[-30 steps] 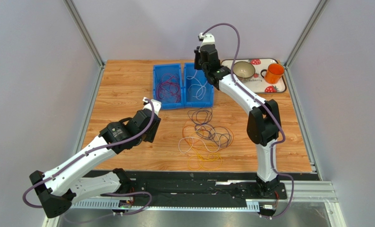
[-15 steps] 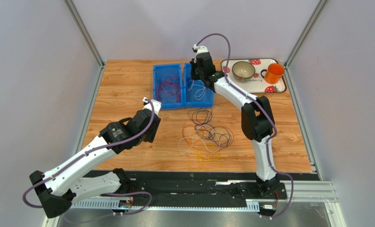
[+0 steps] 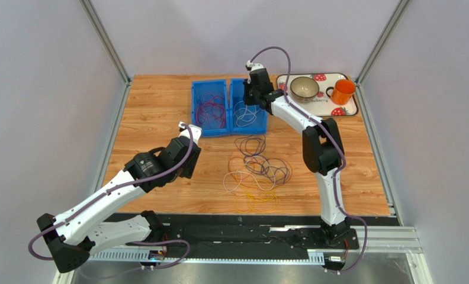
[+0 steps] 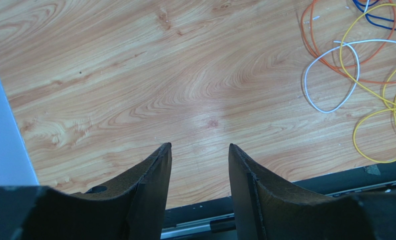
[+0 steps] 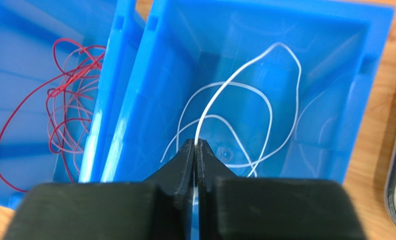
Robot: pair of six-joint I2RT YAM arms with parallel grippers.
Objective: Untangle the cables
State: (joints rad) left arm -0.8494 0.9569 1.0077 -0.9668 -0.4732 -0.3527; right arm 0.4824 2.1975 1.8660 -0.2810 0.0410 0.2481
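A tangle of cables point(image 3: 257, 171) lies on the wooden table: dark purple loops, a white loop point(image 4: 330, 75), orange point(image 4: 335, 40) and yellow point(image 4: 380, 110) ones. Red cables point(image 3: 210, 109) lie in the left blue bin point(image 3: 209, 131); they also show in the right wrist view point(image 5: 67, 115). My right gripper point(image 5: 195, 142) is shut on a white cable point(image 5: 245, 65) that loops down into the right blue bin point(image 5: 370, 60); in the top view it point(image 3: 250, 100) hangs over that bin. My left gripper point(image 4: 199, 147) is open and empty above bare wood, left of the tangle.
A tray point(image 3: 349, 109) at the back right holds a bowl point(image 3: 305, 87) and an orange mug point(image 3: 342, 92). Metal frame posts stand at the table's corners. A black rail point(image 3: 249, 234) runs along the near edge.
My right gripper has moved lower and a little to the left over the right blue bin, still holding the white cable. The left arm has not moved.
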